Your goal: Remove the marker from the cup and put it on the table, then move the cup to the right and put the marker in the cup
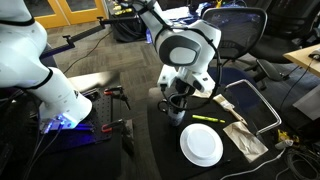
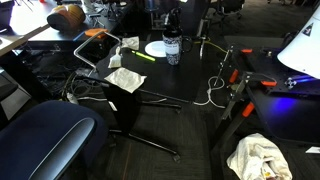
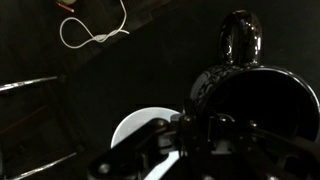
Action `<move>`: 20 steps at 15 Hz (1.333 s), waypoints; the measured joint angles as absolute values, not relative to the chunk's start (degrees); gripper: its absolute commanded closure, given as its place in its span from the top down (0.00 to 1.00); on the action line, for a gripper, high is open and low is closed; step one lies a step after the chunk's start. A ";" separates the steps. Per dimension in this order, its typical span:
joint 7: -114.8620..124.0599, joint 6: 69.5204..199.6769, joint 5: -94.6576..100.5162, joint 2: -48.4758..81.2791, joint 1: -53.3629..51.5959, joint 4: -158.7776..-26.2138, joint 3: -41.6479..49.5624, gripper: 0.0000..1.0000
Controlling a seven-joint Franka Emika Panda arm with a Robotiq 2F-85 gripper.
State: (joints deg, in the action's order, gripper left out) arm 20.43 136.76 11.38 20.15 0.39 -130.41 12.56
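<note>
- Our tool [image 1: 176, 103] is pinched narrow on the rim of the cup [image 3: 255, 105].
- The cup is held upright just above the black counter [image 1: 165, 150].
- The marker [image 1: 207, 119] lies flat on the counter, near the white plate [image 1: 201, 146].

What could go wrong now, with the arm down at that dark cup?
The pincer seems shut on the cup, at its rim; glossy, it might slip or tip. The plate and the marker lie close by, so a moved cup could knock them.
</note>
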 measured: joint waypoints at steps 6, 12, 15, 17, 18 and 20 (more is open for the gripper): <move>24.29 134.69 8.71 19.54 2.77 -130.98 13.79 0.03; 24.41 134.68 6.20 19.24 4.39 -131.51 14.19 0.03; 24.18 135.21 5.44 19.09 4.78 -131.79 14.18 0.40; 24.15 135.86 5.41 18.97 4.92 -132.03 14.19 0.52; 24.14 136.18 5.41 18.91 4.95 -132.14 14.19 0.60; 24.13 136.77 5.41 18.67 4.98 -132.47 14.19 0.76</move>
State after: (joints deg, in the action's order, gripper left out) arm 24.13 136.77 5.41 18.67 4.98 -132.47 14.19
